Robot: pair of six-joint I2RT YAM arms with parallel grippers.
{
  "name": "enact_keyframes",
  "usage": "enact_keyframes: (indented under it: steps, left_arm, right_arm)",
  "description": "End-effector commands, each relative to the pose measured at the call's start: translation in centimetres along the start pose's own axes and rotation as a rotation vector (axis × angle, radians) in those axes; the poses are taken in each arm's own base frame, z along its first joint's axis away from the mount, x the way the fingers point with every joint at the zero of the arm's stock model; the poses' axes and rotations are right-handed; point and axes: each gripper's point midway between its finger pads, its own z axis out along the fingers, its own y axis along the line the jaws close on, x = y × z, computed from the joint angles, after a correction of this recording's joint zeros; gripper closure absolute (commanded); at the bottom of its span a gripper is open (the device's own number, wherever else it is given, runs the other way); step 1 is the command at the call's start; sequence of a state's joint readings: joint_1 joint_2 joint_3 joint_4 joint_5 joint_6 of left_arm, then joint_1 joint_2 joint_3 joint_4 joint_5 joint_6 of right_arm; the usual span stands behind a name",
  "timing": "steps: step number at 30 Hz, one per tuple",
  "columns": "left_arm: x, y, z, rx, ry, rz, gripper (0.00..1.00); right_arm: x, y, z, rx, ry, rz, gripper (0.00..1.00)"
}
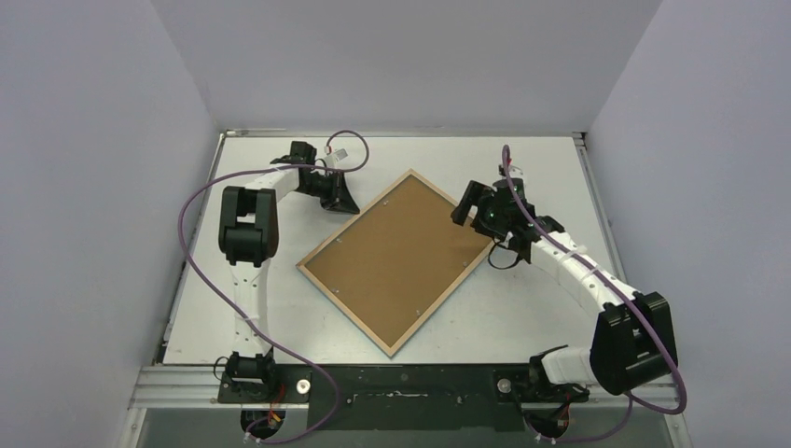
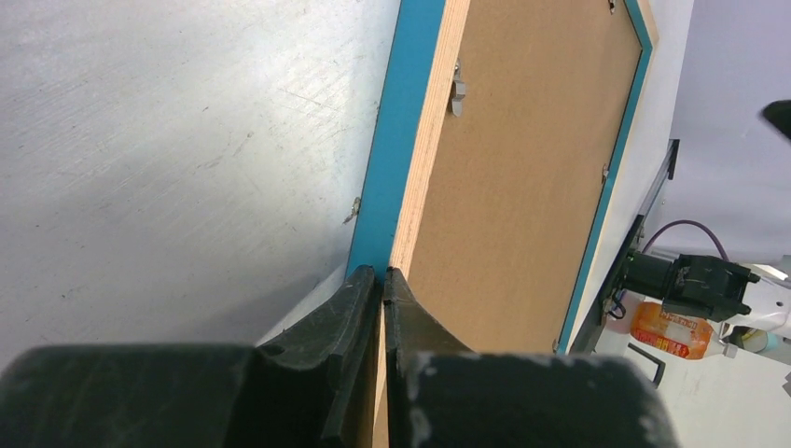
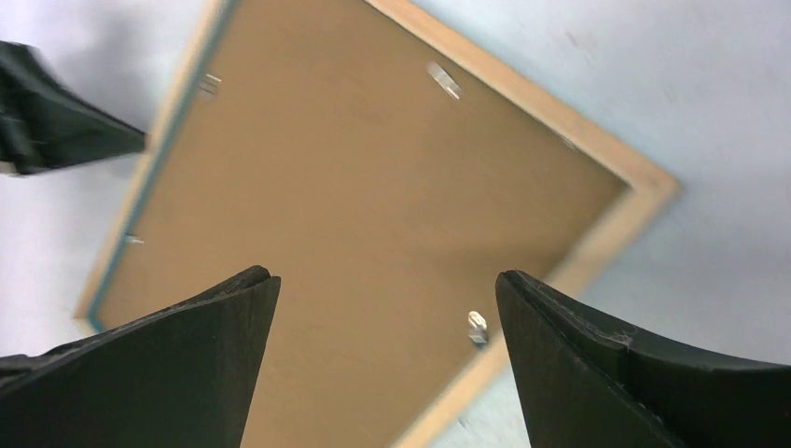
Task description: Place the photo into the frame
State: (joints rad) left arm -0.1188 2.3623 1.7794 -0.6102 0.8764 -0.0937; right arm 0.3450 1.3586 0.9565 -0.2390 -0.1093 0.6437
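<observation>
The frame (image 1: 343, 311) lies face down and diagonal on the white table, its light wooden reverse up and the brown backing board (image 1: 396, 257) set in it. My left gripper (image 1: 338, 196) is shut on the frame's upper-left edge. In the left wrist view, the fingertips (image 2: 382, 273) pinch the blue front border (image 2: 396, 140) and the wooden edge, which looks slightly raised. My right gripper (image 1: 471, 205) hovers open and empty over the frame's right corner, its jaws wide apart above the board (image 3: 354, 168) in the right wrist view. The photo is not in view.
Small metal tabs (image 3: 477, 327) sit along the frame's inner edge. White walls close the table on the left, back and right. A dark rail (image 1: 401, 383) runs along the near edge. An orange-labelled bottle (image 2: 672, 331) shows beyond the table.
</observation>
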Motion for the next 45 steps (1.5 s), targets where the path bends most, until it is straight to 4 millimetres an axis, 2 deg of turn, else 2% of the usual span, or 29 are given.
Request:
enact_keyframes:
  steps: [1, 7, 11, 14, 20, 25, 30, 36, 39, 45]
  left_arm:
    - [0.4, 2.1, -0.6, -0.091, -0.004, 0.0, 0.96]
    - [0.2, 1.9, -0.7, -0.084, -0.009, -0.002, 0.97]
    - [0.2, 1.9, -0.6, -0.084, -0.009, -0.003, 0.97]
    - [0.5, 2.4, -0.7, -0.107, -0.005, -0.006, 0.98]
    - [1.8, 2.8, -0.6, -0.126, 0.028, -0.005, 1.0]
    - [3.1, 3.0, -0.7, -0.129, 0.055, -0.004, 1.0]
    - [4.3, 2.5, -1.1, -0.112, 0.08, 0.012, 1.0]
    - [5.7, 0.7, -1.7, -0.081, 0.106, 0.021, 1.0]
    - [7.5, -0.1, -1.5, -0.066, 0.129, 0.022, 1.0]
    - [11.0, -1.8, -1.1, -0.026, 0.203, 0.024, 1.0]
  right_arm:
    - [4.7, -6.6, -1.5, 0.257, 0.077, 0.086, 0.1]
    - [7.6, -8.3, -0.8, 0.276, 0.07, 0.189, 0.1]
    - [8.0, -7.6, 0.5, 0.219, 0.049, 0.264, 0.1]
    - [7.7, -6.1, 1.6, 0.115, 0.024, 0.318, 0.1]
    - [4.5, -4.1, 3.5, -0.011, -0.053, 0.355, 0.1]
    - [1.5, -3.6, 5.0, -0.041, -0.073, 0.337, 0.1]
    - [-0.5, -3.2, 6.9, -0.082, -0.074, 0.323, 0.1]
    - [-1.7, -1.9, 9.7, -0.146, -0.039, 0.314, 0.1]
    - [-2.3, -1.3, 10.1, -0.162, -0.033, 0.295, 0.1]
    - [-2.0, -1.0, 11.0, -0.171, 0.011, 0.283, 0.1]
